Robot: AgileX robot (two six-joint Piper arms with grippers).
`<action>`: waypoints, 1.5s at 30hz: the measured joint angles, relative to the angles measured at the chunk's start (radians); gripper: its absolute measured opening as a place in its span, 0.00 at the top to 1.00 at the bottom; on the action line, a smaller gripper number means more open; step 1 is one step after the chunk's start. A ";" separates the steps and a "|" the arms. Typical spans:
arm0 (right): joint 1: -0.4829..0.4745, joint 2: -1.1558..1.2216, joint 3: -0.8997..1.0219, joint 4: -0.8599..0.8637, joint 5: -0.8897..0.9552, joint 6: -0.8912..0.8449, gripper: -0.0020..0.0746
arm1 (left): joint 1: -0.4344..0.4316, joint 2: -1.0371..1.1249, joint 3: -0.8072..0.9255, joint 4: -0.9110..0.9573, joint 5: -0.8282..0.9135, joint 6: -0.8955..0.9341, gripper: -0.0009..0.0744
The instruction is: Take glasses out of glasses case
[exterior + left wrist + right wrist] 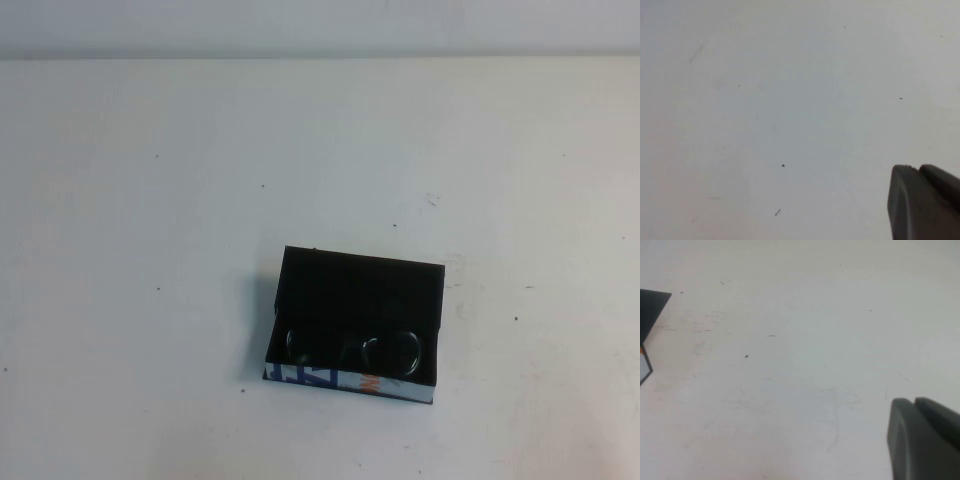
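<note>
The glasses case [355, 290], a black box with a white front side printed in blue and orange, lies open on the white table in the high view, right of centre and near the front. The glasses [352, 350] lie inside it along the front wall, two rounded lenses showing. A corner of the case [650, 315] shows in the right wrist view. My left gripper [917, 172] is shut and empty over bare table. My right gripper [912, 404] is shut and empty, well apart from the case. Neither arm shows in the high view.
The white table [150, 200] carries only small specks and scuff marks around the case. Its far edge meets a pale wall at the top of the high view.
</note>
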 joint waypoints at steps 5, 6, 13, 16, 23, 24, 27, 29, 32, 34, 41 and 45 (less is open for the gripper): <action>0.000 0.000 0.000 0.000 0.000 0.000 1.00 | 0.000 0.000 0.000 0.000 0.000 0.000 0.99; 0.000 0.000 0.000 0.000 0.000 0.000 1.00 | 0.000 0.000 0.000 0.000 0.000 0.000 0.99; 0.000 0.000 0.000 0.000 0.000 0.000 1.00 | 0.000 0.000 0.000 0.000 0.000 0.000 0.99; 0.000 0.000 0.000 0.000 0.000 0.000 1.00 | 0.000 0.000 0.000 0.000 0.000 0.000 0.99; 0.000 0.000 0.000 0.000 0.000 0.000 1.00 | 0.000 0.000 0.000 0.000 0.000 0.000 0.99; 0.000 0.000 0.000 0.000 0.000 0.000 1.00 | 0.000 0.000 0.000 0.000 0.000 0.000 0.99; 0.000 0.000 0.000 0.000 0.000 0.000 1.00 | 0.000 0.000 0.000 0.000 0.000 0.000 0.99; 0.000 0.000 0.000 0.000 0.000 0.000 1.00 | 0.000 0.000 0.000 0.000 0.000 0.000 0.99; 0.000 0.000 0.000 0.000 -0.002 0.000 1.00 | 0.000 0.000 0.000 0.000 0.000 0.000 0.99; 0.000 0.000 0.000 0.001 -0.005 0.000 1.00 | 0.000 0.000 0.000 0.000 0.000 0.000 0.99; 0.000 0.000 0.002 0.003 -0.135 0.000 1.00 | 0.000 0.000 0.000 0.000 0.000 0.000 0.99; 0.000 0.000 0.002 0.005 -0.314 0.000 1.00 | 0.000 0.000 0.000 0.000 0.000 0.000 0.99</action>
